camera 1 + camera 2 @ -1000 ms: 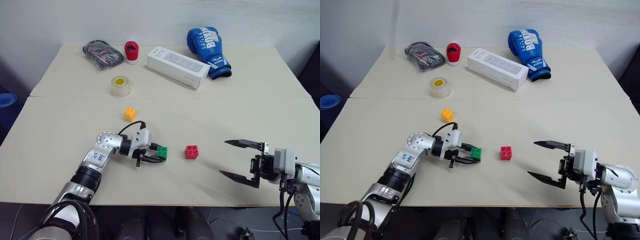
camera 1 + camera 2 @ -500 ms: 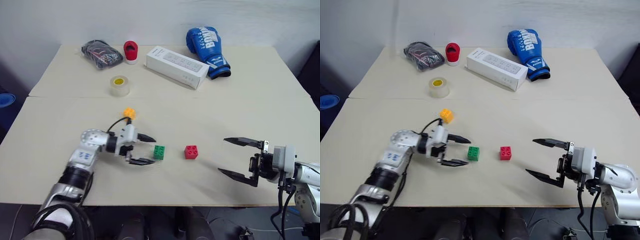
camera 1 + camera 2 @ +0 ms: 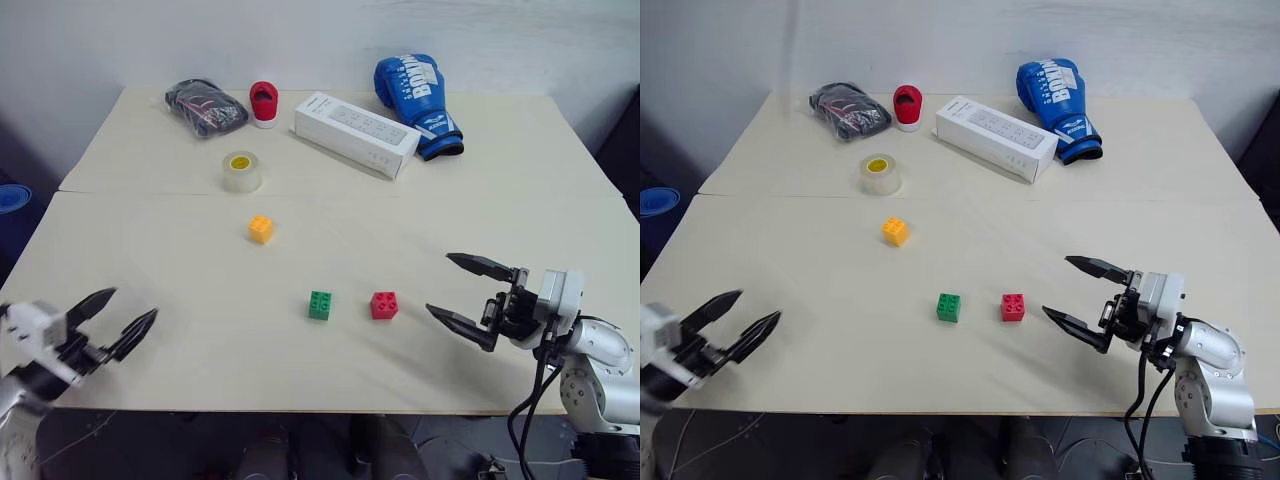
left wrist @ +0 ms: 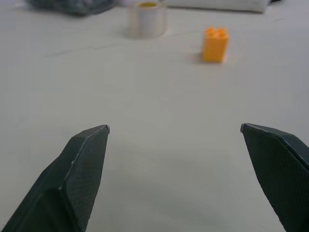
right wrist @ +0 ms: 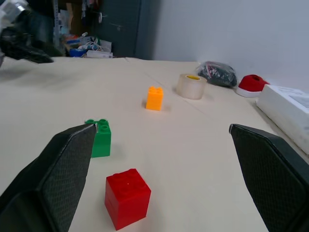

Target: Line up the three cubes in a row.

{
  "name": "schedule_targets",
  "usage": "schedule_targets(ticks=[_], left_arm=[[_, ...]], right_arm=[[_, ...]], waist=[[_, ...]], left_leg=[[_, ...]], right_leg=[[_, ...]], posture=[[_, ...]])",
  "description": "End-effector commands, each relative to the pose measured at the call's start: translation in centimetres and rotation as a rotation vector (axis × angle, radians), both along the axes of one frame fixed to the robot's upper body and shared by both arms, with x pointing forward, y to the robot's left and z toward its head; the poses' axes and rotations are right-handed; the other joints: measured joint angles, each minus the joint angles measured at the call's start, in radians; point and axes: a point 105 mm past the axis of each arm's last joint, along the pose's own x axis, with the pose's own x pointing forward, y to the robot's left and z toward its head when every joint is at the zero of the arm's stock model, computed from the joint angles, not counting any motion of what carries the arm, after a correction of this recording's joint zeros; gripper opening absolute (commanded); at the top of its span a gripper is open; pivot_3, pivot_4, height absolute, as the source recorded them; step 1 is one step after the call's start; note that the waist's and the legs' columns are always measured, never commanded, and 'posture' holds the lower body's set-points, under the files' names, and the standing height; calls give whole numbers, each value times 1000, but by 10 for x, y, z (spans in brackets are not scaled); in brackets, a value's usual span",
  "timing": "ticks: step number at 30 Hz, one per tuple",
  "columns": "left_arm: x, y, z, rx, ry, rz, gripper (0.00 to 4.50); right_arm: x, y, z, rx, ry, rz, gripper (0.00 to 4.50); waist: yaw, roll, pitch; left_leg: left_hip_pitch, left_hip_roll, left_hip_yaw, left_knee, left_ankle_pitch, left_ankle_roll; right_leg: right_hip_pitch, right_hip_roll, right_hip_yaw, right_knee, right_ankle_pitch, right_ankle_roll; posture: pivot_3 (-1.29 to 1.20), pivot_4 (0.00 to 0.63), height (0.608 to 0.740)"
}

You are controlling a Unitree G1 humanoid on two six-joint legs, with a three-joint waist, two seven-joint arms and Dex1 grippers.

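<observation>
Standing wide open and empty: right claw (image 3: 468,300), red brick (image 3: 383,304) and green brick (image 3: 320,304) lying just ahead; left claw (image 3: 110,318) likewise gaping, orange brick (image 4: 215,44) lying well ahead. Probably handling light, rigid, slick; pinching flat sides

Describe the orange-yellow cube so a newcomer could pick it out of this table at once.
Start at the clear tape roll with the yellow core, on the left half of the beige table. Just nearer the robot and slightly right of it sits the orange-yellow cube, alone. Unlike the green cube and red cube, which sit side by side nearer the front edge, it is orange-yellow and stands apart.
</observation>
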Motion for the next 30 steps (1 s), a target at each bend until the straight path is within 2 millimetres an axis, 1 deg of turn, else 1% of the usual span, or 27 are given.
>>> schedule_targets(ticks=[1, 3, 5, 6, 7, 8, 9, 10, 12, 16, 18, 20, 23, 26, 30], left_arm=[[3, -15, 10, 2, -51, -18, 4469], [13, -28, 12, 6, -44, -60, 4469], [28, -45, 21, -22, -50, -123, 4469], [41, -55, 28, -32, -64, -147, 4469], [58, -67, 35, -50, -66, -172, 4469], [70, -75, 40, -58, -64, -186, 4469], [87, -88, 44, -45, -55, -210, 4469], [106, -104, 47, -44, -39, -232, 4469], [131, -125, 49, -19, -14, -258, 4469], [168, -141, 41, 11, 48, -244, 4469], [185, -151, 42, 21, 62, -247, 4469], [197, -152, 38, 52, 80, -225, 4469], [204, -151, 34, 85, 88, -205, 4469], [207, -152, 30, 73, 91, -208, 3909], [202, -152, 25, 79, 104, -233, 2602]], right_arm=[[1, -3, 10, 7, -78, -52, 4500], [2, -3, 8, -1, -86, -61, 4500], [3, -2, 7, -6, -90, -62, 4500], [3, -2, 6, -10, -94, -62, 4500], [4, -2, 6, -12, -95, -62, 4500], [5, -1, 5, -14, -96, -62, 4500], [5, -1, 5, -17, -99, -62, 4500], [5, 0, 5, -16, -105, -67, 4500], [5, 1, 5, -17, -116, -75, 4500], [6, 5, 6, -8, -130, -94, 4500], [6, 5, 8, -2, -143, -124, 4500], [7, 3, 8, 7, -151, -155, 4500], [5, 3, 8, 12, -152, -175, 4500], [0, 1, 6, 13, -146, -191, 4500], [-2, -1, 5, 12, -144, -204, 4500]], waist=[[8, 0, 0], [15, 0, 0], [20, 0, 0], [20, 0, 0], [23, 0, 0], [24, 0, 0], [23, 0, 0], [23, -1, -1], [19, -1, -1], [-4, -1, -1], [-7, -1, 0], [-6, -2, 0], [-7, -2, 0], [-5, -2, 0], [-4, -2, 0]], left_leg=[[0, 0, 0, 0, -1, 0], [0, -1, 0, 0, -3, -3], [1, -1, 0, 0, -2, -3], [0, -1, 0, 0, -2, -3], [0, -1, 0, 0, -1, 0], [0, -1, 0, 0, 0, 0], [0, -1, 0, 1, 0, 0], [0, -2, 0, 1, 1, 0], [0, -2, 0, 1, 1, 0], [1, -2, 7, -1, 2, 0], [0, -1, 7, -1, 2, 0], [0, -1, 7, -1, 3, 0], [0, -1, 7, -1, 3, 0], [0, -1, 6, -1, 3, 0], [0, -1, 6, 0, 4, 0]], right_leg=[[0, 0, 0, 0, 0, 0], [0, 0, 0, 0, 0, 0], [0, 0, 0, 1, 0, 0], [0, 0, 0, 2, 0, 0], [0, 0, 0, 2, 0, 0], [0, 0, 0, 2, 0, 0], [0, 0, 0, 3, 0, 0], [0, 0, 0, 3, 0, 0], [1, 1, 0, 6, 1, 1], [-1, 4, 0, 6, 1, 2], [-2, 6, -2, 5, 1, 2], [-2, 6, -4, 6, 1, 2], [-2, 5, -2, 6, 1, 2], [-2, 4, 1, 6, 1, 2], [-2, 4, 1, 6, 1, 2]], posture=[[0, 150, 740], [0, 150, 740], [0, 150, 740], [0, 150, 740], [0, 150, 740], [0, 150, 740], [0, 150, 740], [0, 150, 740], [0, 150, 740], [0, 150, 740], [0, 150, 740], [0, 150, 740], [0, 150, 740], [0, 150, 740], [0, 150, 740]])
